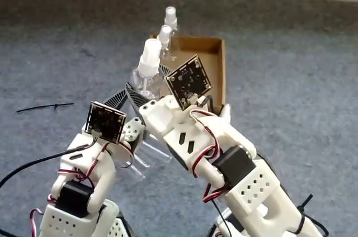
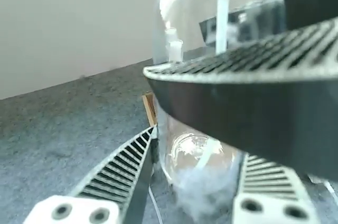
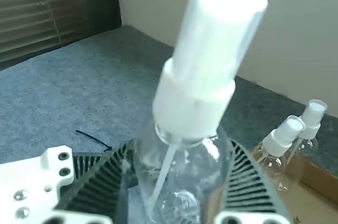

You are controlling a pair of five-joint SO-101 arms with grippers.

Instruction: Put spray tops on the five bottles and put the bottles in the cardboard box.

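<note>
two bottles [image 1: 165, 38] in box [image 1: 215, 64]; third bottle [image 1: 148, 74] in both hands [image 2: 195, 182] [image 3: 174, 197].

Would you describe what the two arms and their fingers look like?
The left arm and the right arm are white plastic shells with black motors and rows of round holes. Red, white and black wires loop along them. Each wrist carries a dark square circuit board. The fingers are black and ribbed, on white bases.
</note>
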